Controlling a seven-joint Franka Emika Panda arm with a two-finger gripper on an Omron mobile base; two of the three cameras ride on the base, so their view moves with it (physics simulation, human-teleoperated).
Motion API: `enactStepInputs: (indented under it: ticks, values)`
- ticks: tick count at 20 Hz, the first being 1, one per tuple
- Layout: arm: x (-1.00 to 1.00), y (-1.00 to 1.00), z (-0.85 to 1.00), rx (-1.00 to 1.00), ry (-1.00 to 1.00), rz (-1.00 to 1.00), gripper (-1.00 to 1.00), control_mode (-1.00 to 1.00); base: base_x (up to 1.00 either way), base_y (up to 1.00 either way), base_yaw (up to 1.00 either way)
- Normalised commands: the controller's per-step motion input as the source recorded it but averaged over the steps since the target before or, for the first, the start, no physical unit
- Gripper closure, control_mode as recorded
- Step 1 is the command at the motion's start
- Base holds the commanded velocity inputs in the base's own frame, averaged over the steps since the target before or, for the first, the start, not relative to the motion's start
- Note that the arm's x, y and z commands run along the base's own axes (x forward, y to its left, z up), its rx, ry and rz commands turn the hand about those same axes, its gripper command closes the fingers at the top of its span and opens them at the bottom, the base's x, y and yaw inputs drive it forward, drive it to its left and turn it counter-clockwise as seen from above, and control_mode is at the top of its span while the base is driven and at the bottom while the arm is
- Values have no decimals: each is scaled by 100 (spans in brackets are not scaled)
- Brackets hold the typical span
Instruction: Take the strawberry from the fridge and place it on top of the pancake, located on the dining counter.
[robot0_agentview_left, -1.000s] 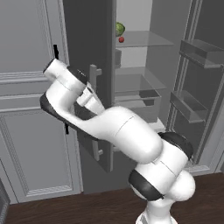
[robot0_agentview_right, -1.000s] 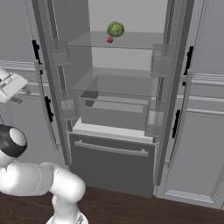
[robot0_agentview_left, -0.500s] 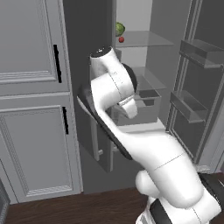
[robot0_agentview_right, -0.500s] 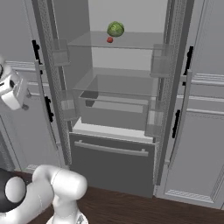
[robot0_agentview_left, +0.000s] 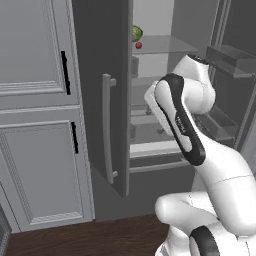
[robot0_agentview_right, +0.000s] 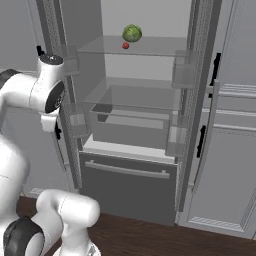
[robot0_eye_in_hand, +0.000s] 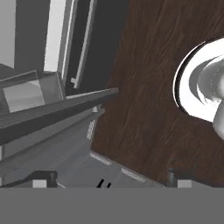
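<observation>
Standing open, the tall dark grey fridge (robot0_agentview_right: 131, 165) shows a tiny red strawberry (robot0_agentview_right: 125, 45) on its top glass shelf (robot0_agentview_right: 150, 47), just beside a larger green leafy ball (robot0_agentview_right: 132, 33). The two-finger gripper (robot0_eye_in_hand: 109, 178) points down at the dark wooden floor (robot0_eye_in_hand: 144, 109), fingers spread wide, holding nothing.

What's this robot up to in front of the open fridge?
It is after the strawberry, the tiny red fruit on the top glass shelf of the fridge, beside a green leafy ball. The fridge doors stand open. The white arm is raised in front of the shelves, but its gripper is open, empty and pointing down at the dark wood floor, so nothing has been picked up yet.
</observation>
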Motion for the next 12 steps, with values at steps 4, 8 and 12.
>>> enactStepInputs:
  ticks: [4,8,12]
  values:
    - [47,-32,0,50,16,1,-100,-100,0,0,0]
    - [60,-5,-1,38,20,2,-100,-100,0,0,0]
    - [63,4,-6,21,15,8,-100,-100,0,0,0]
